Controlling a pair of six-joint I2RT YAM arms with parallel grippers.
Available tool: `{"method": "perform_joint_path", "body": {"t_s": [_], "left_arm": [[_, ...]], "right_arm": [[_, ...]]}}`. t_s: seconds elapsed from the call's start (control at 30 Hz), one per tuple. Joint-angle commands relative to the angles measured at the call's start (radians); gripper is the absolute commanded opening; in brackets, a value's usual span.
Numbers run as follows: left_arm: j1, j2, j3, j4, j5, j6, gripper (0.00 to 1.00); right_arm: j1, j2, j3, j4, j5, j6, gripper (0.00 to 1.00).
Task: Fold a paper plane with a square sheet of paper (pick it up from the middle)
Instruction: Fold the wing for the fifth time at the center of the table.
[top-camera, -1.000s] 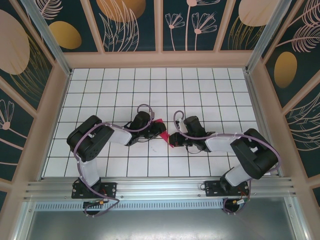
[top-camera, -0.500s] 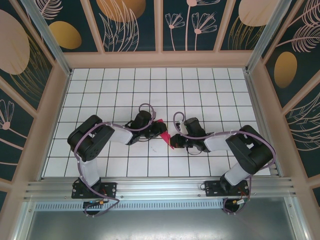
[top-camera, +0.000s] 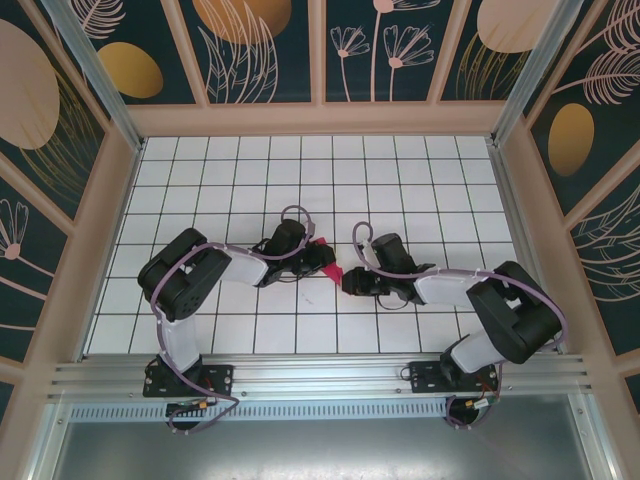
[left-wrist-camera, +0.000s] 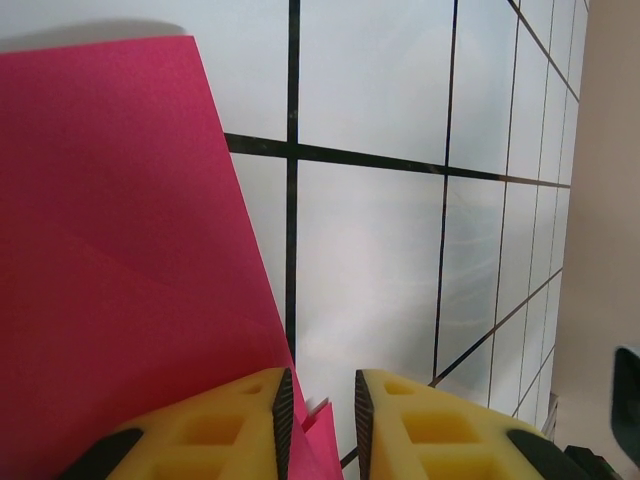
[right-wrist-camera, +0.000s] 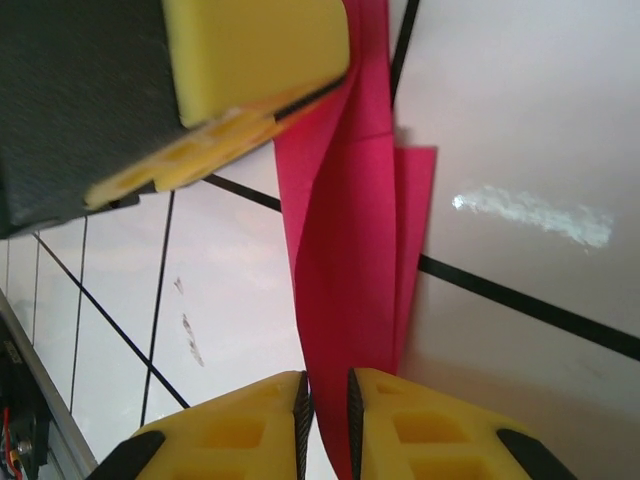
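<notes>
The magenta-red paper (top-camera: 328, 269) is folded into a narrow strip of several layers and hangs between the two grippers over the middle tiles. My left gripper (top-camera: 320, 260) is at its far end. In the left wrist view the paper (left-wrist-camera: 120, 250) lies against the left finger's pad, and a gap with white table shows between the jaws of that gripper (left-wrist-camera: 320, 425). My right gripper (top-camera: 348, 281) is part open around the near end. In the right wrist view the folded paper (right-wrist-camera: 350, 250) runs down into the part-open jaws of that gripper (right-wrist-camera: 327, 425), and the left gripper's yellow finger (right-wrist-camera: 250, 50) is at the top.
The white gridded table (top-camera: 420, 180) stretches around both arms. Beige frame posts and patterned panels (top-camera: 265, 50) wall it in on three sides. A metal rail (top-camera: 320, 375) with the arm bases runs along the near edge. Small dark scuffs (right-wrist-camera: 185, 330) mark a tile.
The paper's near tip has moved up and left from under the right gripper toward the left one, and less red shows between them. Both arms have shifted only slightly.
</notes>
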Motion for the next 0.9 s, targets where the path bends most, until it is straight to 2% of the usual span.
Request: {"method": "perform_joint_path", "body": {"t_s": [0.0, 0.17, 0.33, 0.63, 0.7, 0.77, 0.87], "left_arm": [[-0.001, 0.026, 0.015, -0.054, -0.008, 0.033, 0.27], [-0.002, 0.027, 0.019, -0.066, -0.01, 0.041, 0.27], [-0.001, 0.032, 0.03, -0.089, -0.014, 0.059, 0.27], [-0.002, 0.055, 0.041, -0.106, -0.012, 0.072, 0.26], [-0.002, 0.057, 0.045, -0.112, -0.015, 0.076, 0.26], [-0.002, 0.059, 0.05, -0.118, -0.017, 0.08, 0.26], [-0.001, 0.068, 0.057, -0.123, -0.015, 0.084, 0.26]], "right_arm": [[-0.007, -0.007, 0.015, -0.066, 0.014, -0.02, 0.21], [-0.014, -0.002, -0.003, -0.049, 0.02, -0.005, 0.07], [-0.048, 0.037, -0.033, -0.026, 0.005, 0.036, 0.0], [-0.076, 0.099, -0.033, -0.063, 0.007, 0.055, 0.0], [-0.076, 0.068, -0.021, -0.069, -0.011, 0.059, 0.03], [-0.076, 0.024, 0.0, -0.084, -0.025, 0.06, 0.11], [-0.077, -0.053, 0.038, -0.132, -0.011, 0.028, 0.15]]}}
